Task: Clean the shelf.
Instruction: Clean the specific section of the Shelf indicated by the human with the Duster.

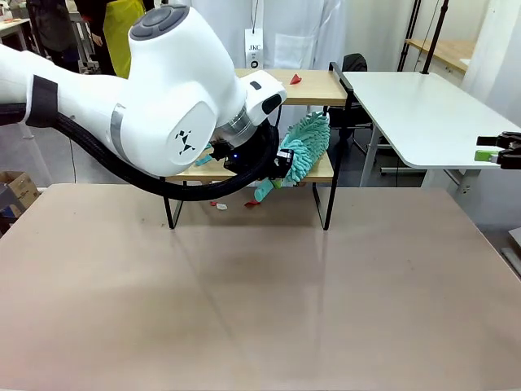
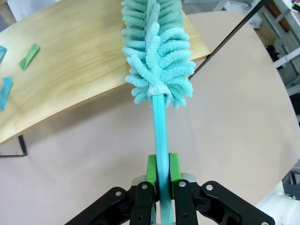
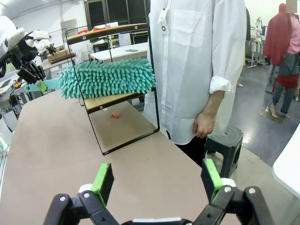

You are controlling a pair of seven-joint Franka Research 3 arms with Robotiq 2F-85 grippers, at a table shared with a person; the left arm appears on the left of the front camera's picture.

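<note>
Teal duster (image 1: pixel 305 147), gripped by the closed left fingers (image 2: pixel 151 168), brushes the lower board of the shelf (image 1: pixel 313 88) at the desk's (image 1: pixel 260 309) twelve o'clock, mid-wipe I'd judge; next, sweep toward the scraps (image 2: pixel 28 56) at its nine o'clock, while the right fingers (image 3: pixel 104 180) gape empty.

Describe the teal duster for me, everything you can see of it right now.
The duster has a fluffy teal head of chenille-like tufts and a smooth teal plastic-looking handle. The left pincer is shut on the handle. The head lies over the end of the shelf's lower board, apparently resting on the wood, near the black frame.
</note>
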